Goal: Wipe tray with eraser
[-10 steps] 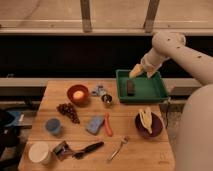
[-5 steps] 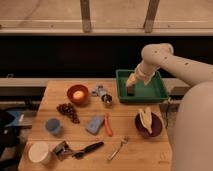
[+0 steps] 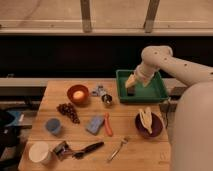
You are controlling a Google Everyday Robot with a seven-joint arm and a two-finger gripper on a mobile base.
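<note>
The green tray (image 3: pixel 150 93) sits at the back right of the wooden table (image 3: pixel 125 135). The small dark brown eraser (image 3: pixel 130 92) lies in the tray's left part. My gripper (image 3: pixel 131 83) has come down over the tray, hiding most of the eraser. Only the eraser's lower end shows beneath the gripper. The gripper does not grip the eraser, but I cannot tell whether it touches it.
Left of the tray are a metal cup (image 3: pixel 106 99) and an orange bowl (image 3: pixel 78 94). A dark bowl holding yellow pieces (image 3: pixel 148 125) stands in front of the tray. Grapes (image 3: pixel 68 111), a blue-grey sponge (image 3: pixel 94 124), an orange stick (image 3: pixel 108 125), a fork (image 3: pixel 118 148), a blue cup (image 3: pixel 52 126) and a white cup (image 3: pixel 39 152) lie further left.
The arm has moved a little way down above the tray. The gripper has lowered towards the eraser.
</note>
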